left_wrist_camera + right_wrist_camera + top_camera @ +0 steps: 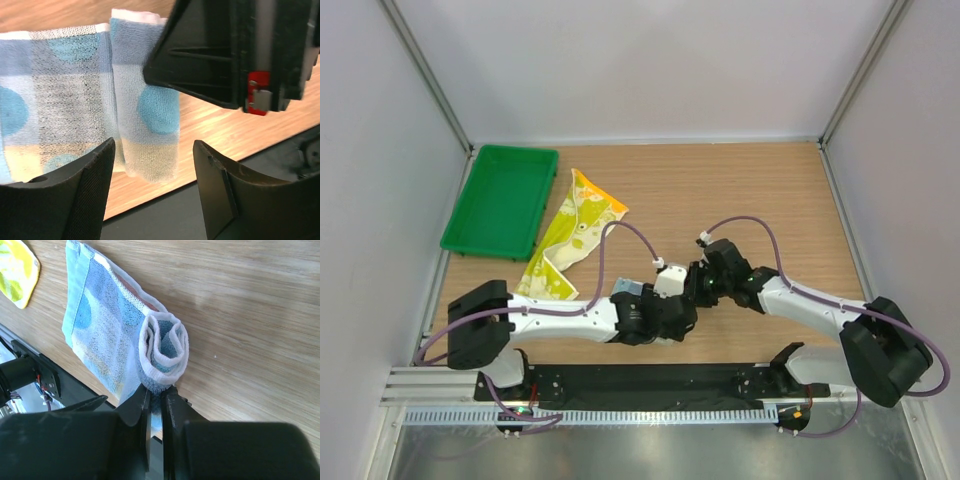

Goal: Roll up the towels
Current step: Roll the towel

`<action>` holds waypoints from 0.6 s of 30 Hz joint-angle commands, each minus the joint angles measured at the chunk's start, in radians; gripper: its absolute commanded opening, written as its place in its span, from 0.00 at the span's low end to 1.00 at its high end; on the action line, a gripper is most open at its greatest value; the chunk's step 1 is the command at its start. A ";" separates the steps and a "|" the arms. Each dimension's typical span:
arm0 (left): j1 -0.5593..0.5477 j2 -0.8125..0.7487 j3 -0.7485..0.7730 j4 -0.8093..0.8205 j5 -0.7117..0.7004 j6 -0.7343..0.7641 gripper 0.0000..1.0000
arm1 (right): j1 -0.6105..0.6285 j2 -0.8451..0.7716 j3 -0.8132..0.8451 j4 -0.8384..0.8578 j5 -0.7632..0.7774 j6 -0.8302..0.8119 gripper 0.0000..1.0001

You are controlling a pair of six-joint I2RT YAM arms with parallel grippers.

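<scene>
The light blue towel (102, 325) lies on the wooden table with one end curled into a loose roll (165, 347). My right gripper (159, 392) is shut on the far end of that roll. My left gripper (152, 187) is open just in front of the rolled edge (150, 125), with nothing between its fingers. The right gripper's black body (240, 50) hangs over the roll in the left wrist view. From above, the two grippers (670, 312) (703, 283) meet near the table's front and hide the blue towel. The yellow-green towel (572, 240) lies crumpled at the left.
A green plastic tray (501, 200) sits at the far left, beside the yellow-green towel. A black strip (650, 385) runs along the table's near edge, just in front of the blue towel. Grey walls close in three sides.
</scene>
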 commanded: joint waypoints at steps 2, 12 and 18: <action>-0.067 0.096 0.105 -0.187 -0.193 0.043 0.64 | 0.012 0.003 0.059 -0.033 0.017 -0.009 0.01; -0.155 0.180 0.164 -0.224 -0.286 -0.041 0.57 | 0.014 0.022 0.083 -0.071 0.020 0.017 0.01; -0.173 0.234 0.195 -0.225 -0.301 -0.040 0.52 | 0.012 0.037 0.091 -0.077 0.008 0.043 0.02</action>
